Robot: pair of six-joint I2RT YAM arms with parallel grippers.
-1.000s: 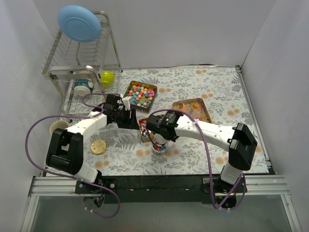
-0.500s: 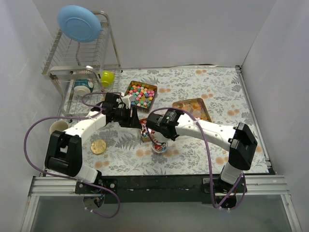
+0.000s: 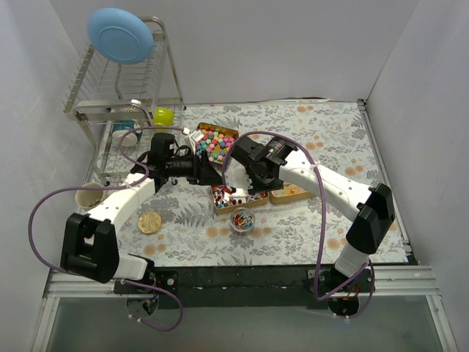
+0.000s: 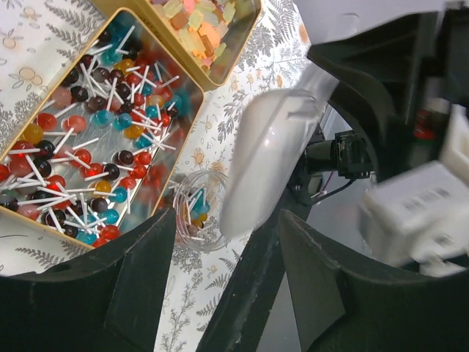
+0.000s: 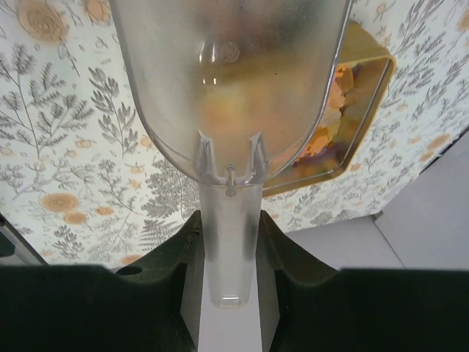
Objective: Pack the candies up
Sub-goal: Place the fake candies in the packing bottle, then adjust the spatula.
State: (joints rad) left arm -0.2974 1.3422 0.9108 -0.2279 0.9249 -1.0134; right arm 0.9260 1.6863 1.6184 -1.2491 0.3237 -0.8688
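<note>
Three gold trays hold the candies: bright multicoloured lumps [image 3: 212, 141], red and blue pieces on white sticks [image 4: 88, 139], and orange-yellow gummies [image 4: 198, 18]. A small glass jar [image 3: 242, 220] with some candies stands in front of the trays. My right gripper [image 5: 229, 257] is shut on the handle of a clear plastic scoop [image 5: 234, 81], held above the table with the gummy tray [image 5: 344, 125] beyond its bowl. My left gripper [image 4: 227, 293] hangs open and empty high over the jar [image 4: 192, 213], close beside the scoop [image 4: 271, 154].
A round gold lid [image 3: 149, 221] lies on the table at the left. A beige cup [image 3: 89, 194] stands near it. At the back left, a wire dish rack [image 3: 124, 95] carries a blue plate [image 3: 119, 35] and a green cup [image 3: 163, 116]. Grey walls close three sides.
My right gripper has turned the scoop away from the jar, back toward the trays. My left gripper has risen, shifted right and opened wider. The middle tray is now uncovered.
</note>
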